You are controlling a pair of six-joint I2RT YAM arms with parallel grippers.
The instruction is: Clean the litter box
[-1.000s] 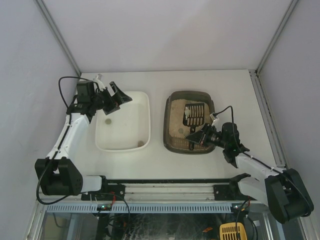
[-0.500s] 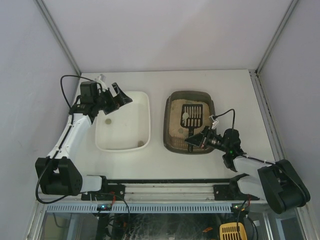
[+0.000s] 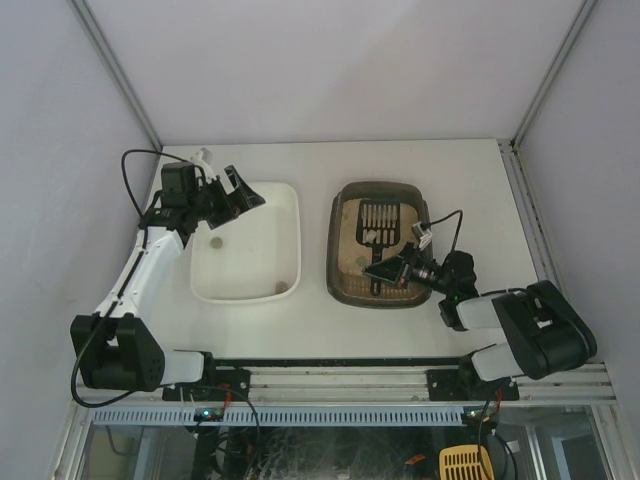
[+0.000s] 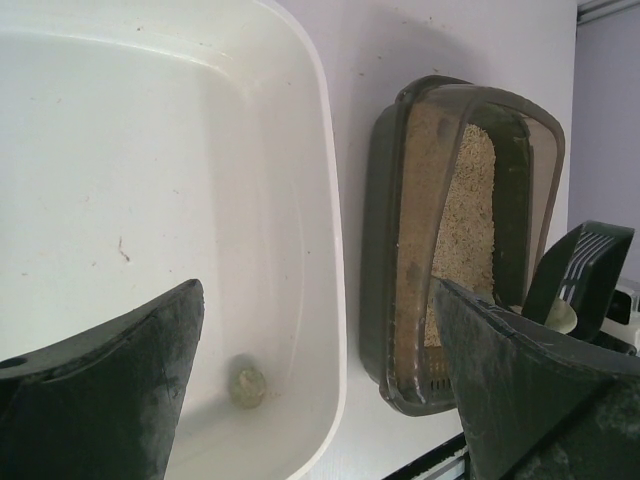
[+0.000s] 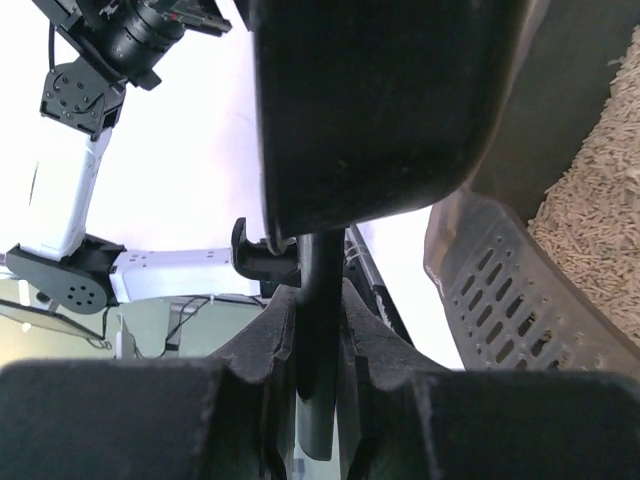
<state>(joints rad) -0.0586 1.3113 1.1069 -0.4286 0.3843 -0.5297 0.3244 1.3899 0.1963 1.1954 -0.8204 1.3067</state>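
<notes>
A white, flat rectangular table (image 3: 330, 160) carries two trays side by side, about midway between its near and far edges. On the left half lies a plain white rounded rectangular plastic tray (image 3: 297, 240), its long sides running near to far, close to the left edge. On the right half lies a dark grey-brown rounded rectangular plastic litter box (image 3: 333, 255) with a wide rim. It is set the same way and stands well apart from the right edge. The two do not touch; a narrow strip of white surface separates them. Their near ends are roughly level. A black-and-silver metal rail (image 3: 340, 372) runs along the near edge.
</notes>
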